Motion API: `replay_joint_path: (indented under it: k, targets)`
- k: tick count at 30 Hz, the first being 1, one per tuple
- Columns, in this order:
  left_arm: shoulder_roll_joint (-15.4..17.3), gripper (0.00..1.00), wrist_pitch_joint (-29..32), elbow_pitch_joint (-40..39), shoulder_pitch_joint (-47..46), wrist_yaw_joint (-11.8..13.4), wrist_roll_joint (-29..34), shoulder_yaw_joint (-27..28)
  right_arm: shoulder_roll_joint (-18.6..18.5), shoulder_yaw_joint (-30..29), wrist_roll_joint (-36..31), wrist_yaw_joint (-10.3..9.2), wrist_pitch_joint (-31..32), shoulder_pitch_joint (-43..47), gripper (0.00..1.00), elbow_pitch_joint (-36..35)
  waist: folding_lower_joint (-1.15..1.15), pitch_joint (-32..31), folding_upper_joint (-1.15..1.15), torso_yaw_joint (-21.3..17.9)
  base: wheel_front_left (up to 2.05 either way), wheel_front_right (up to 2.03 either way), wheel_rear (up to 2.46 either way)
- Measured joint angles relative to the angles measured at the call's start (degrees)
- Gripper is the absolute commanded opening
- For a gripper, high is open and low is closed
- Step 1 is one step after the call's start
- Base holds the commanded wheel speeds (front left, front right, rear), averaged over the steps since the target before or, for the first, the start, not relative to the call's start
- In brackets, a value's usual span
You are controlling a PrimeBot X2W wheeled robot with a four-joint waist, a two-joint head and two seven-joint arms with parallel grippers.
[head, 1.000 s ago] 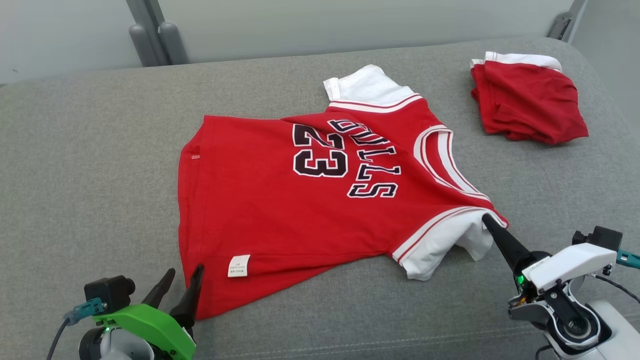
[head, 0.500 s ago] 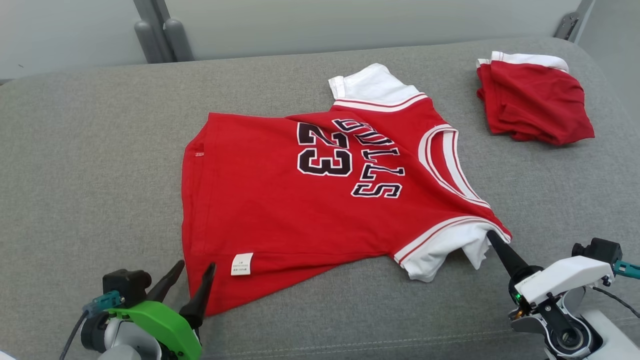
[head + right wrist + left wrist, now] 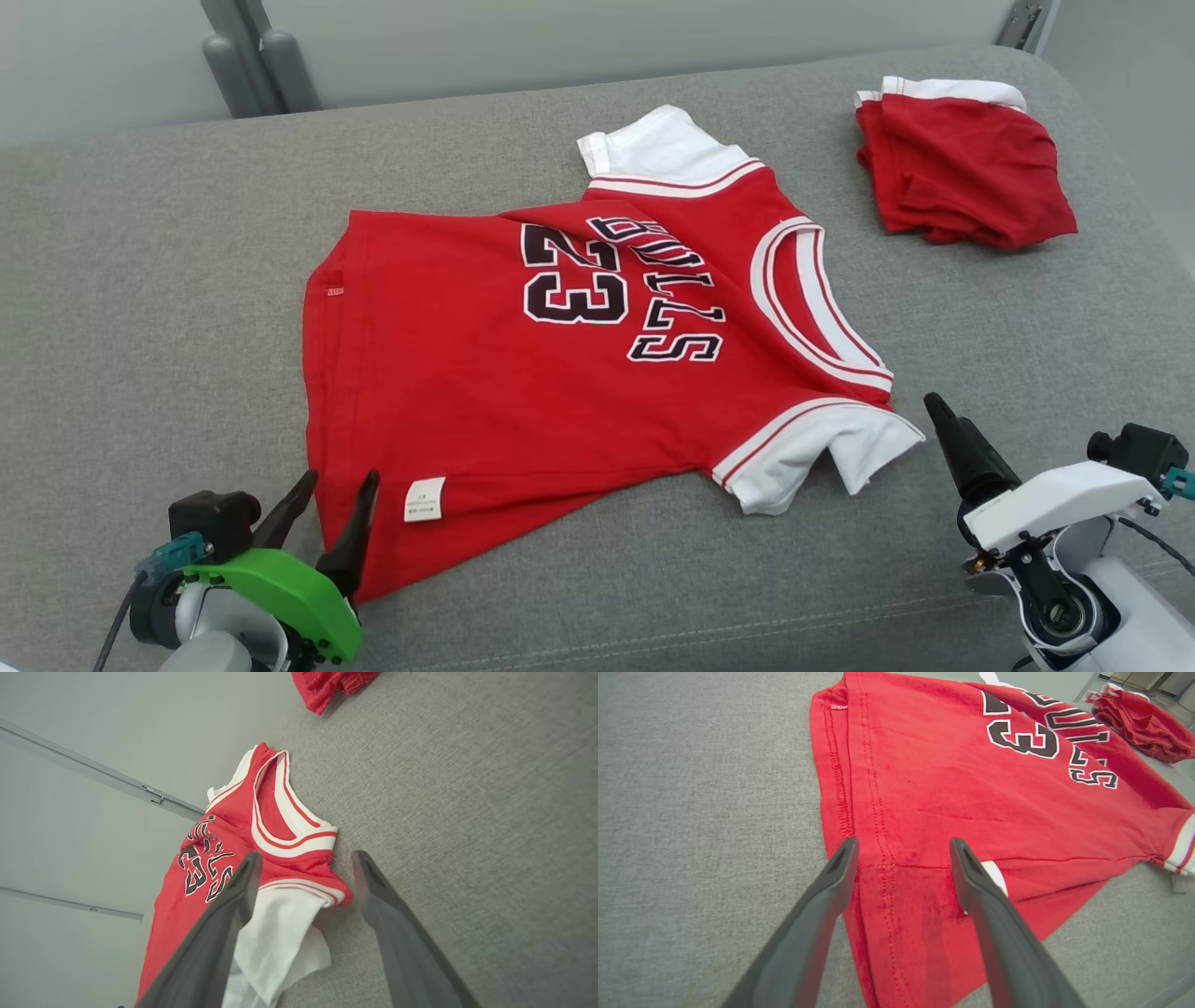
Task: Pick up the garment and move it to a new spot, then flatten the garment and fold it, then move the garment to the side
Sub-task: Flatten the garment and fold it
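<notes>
Red garment [image 3: 523, 373] runs left-to-right; spread left end effector [image 3: 340, 478] sits at its hem corner [image 3: 378, 560], spread right end effector [image 3: 935, 406] beside its sleeve [image 3: 803, 455].

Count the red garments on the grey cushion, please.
2. The jersey with number 23 lies spread in the middle; a folded red garment sits far right. None seems hidden.

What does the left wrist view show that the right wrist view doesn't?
Left wrist: the stitched hem and white care label, the open left tool over the hem corner. Right wrist: the white sleeve and striped neckline, the open right tool pointing at them. Both: the jersey with its number, the folded red garment, the grey cushion.
</notes>
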Motion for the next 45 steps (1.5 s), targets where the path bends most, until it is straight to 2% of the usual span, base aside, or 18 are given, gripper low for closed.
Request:
replay_joint_path:
  k: [6, 10, 15, 19, 22, 28, 45]
  targets:
    - [-0.74, 1.00, -0.04, -0.45, -0.11, 1.36, 1.24, 1.38, -0.56, -0.79, -2.81, -1.19, -4.08, -0.01, 1.00, 0.93, 0.00, 0.88, 0.00, -0.51, 0.00, 0.00, 0.00]
    - [-0.90, 1.00, -0.04, -2.13, -0.41, 2.52, 1.97, 4.30, -1.27, -2.45, -4.65, -1.65, -5.47, -0.15, 1.00, 0.77, 0.00, 0.97, 0.00, -0.48, 0.00, 0.00, 0.00]
    - [-1.68, 1.00, -0.05, -4.78, -1.44, 2.83, 4.27, 5.95, -0.45, -3.70, -5.01, -0.48, -5.86, -0.18, 1.00, -1.77, 0.00, 0.97, 0.00, -0.04, 0.00, 0.00, 0.00]
    - [-1.63, 1.00, -0.05, -5.38, -1.30, 3.34, 5.36, 6.84, -0.44, -1.67, -8.54, 0.38, -5.84, -0.03, 1.00, -3.43, 0.00, 1.05, 0.00, 0.33, 0.00, 0.00, 0.00]
    - [-1.68, 1.00, -0.05, -4.83, -0.38, 3.34, 5.66, 6.41, -0.88, -0.31, -10.51, 0.38, -5.84, 0.92, 1.00, -3.39, 0.00, 1.12, 0.00, 0.43, 0.00, 0.00, 0.00]
    - [-1.87, 1.00, -0.05, -1.76, 2.44, 3.24, 5.67, 4.35, 0.30, 3.75, -10.23, 0.93, -5.39, 3.57, 1.00, -3.19, 0.00, 1.36, 0.00, 0.37, 0.00, 0.00, 0.00]
    - [-3.13, 1.00, -0.05, 0.67, 2.25, 1.65, 5.66, 3.49, 0.77, 5.03, -10.14, 1.42, -4.42, 3.41, 1.00, -3.70, 0.00, 3.09, 0.00, -0.95, 0.00, 0.00, 0.00]
